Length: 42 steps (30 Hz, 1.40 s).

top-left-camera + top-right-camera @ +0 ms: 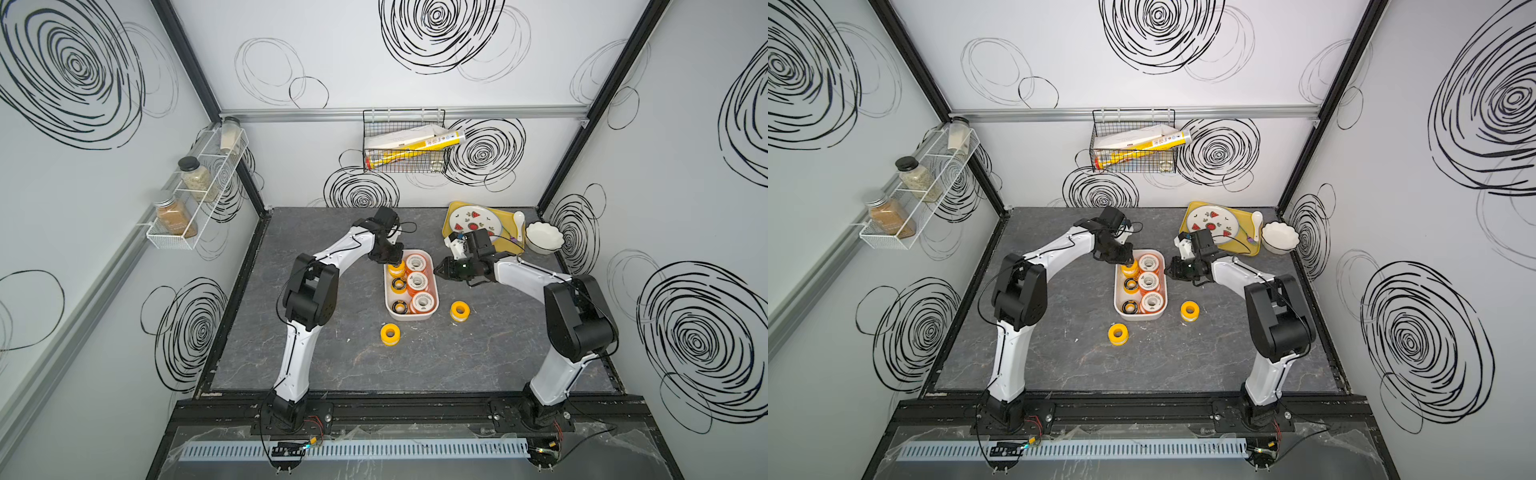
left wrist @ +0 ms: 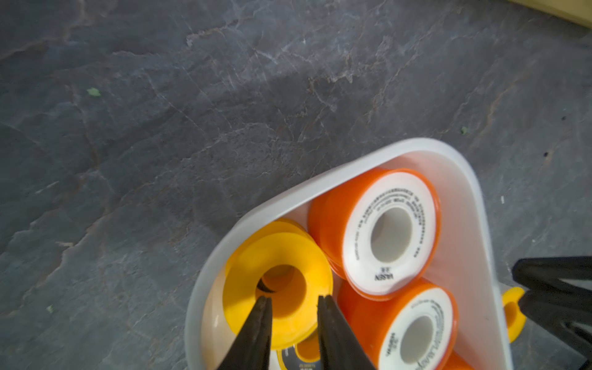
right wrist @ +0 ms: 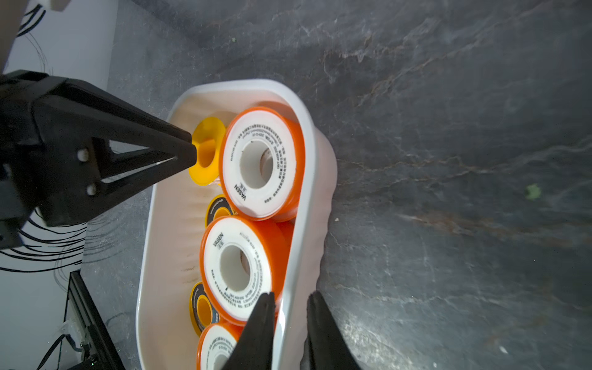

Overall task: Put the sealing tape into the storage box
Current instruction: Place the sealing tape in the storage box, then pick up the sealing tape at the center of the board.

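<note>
A round all-yellow spool of sealing tape lies on the dark tabletop near the near left corner of the white rectangular plastic storage box. Inside, the far left corner holds another all-yellow spool under the left gripper, its tips slightly spread (contact unclear), with two black-faced yellow spools nearer and three orange white-faced spools along the right. The right gripper, narrowly parted, hovers just outside the box's right wall; a third all-yellow spool lies right of the box.
</note>
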Motion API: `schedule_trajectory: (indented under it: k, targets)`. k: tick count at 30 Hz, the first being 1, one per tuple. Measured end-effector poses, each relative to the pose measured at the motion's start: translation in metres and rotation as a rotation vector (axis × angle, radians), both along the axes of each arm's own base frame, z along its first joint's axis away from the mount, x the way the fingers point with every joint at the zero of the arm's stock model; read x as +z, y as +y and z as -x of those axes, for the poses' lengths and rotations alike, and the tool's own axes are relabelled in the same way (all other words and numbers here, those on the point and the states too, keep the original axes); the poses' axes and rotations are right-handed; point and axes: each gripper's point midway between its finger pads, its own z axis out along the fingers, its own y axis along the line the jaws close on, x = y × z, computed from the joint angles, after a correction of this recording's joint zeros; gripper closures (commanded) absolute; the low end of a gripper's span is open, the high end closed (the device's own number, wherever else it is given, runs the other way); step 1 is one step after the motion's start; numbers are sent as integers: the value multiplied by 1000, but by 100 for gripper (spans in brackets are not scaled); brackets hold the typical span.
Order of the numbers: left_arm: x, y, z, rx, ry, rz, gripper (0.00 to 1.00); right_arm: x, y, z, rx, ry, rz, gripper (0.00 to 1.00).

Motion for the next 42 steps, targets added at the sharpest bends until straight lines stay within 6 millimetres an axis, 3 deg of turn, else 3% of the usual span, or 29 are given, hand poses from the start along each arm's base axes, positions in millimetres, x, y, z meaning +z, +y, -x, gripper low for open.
schedule_trajectory:
  k: [5,8,11,14,19,23,26,34,42]
  targets:
    - [60,10,0,20,-111,34,59,20,-16,0,-38,-70,71,72]
    - [96,25,5,45,-179,57,58,22,-27,5,-61,-89,124,71]
    - [115,47,15,84,-218,67,57,19,-40,13,-77,-93,182,69]
    - [115,77,29,141,-228,70,55,14,-50,24,-82,-90,230,69]
    - [96,127,51,259,-209,91,54,5,-64,43,-80,-77,285,65]
    - [90,155,59,332,-227,101,50,2,-71,54,-83,-74,310,64]
    - [95,160,67,350,-268,115,43,0,-76,61,-86,-71,326,61]
    - [128,171,66,383,-393,142,41,-14,-85,82,-78,-36,354,53]
    - [128,187,62,429,-401,165,40,-29,-85,96,-60,3,370,38]
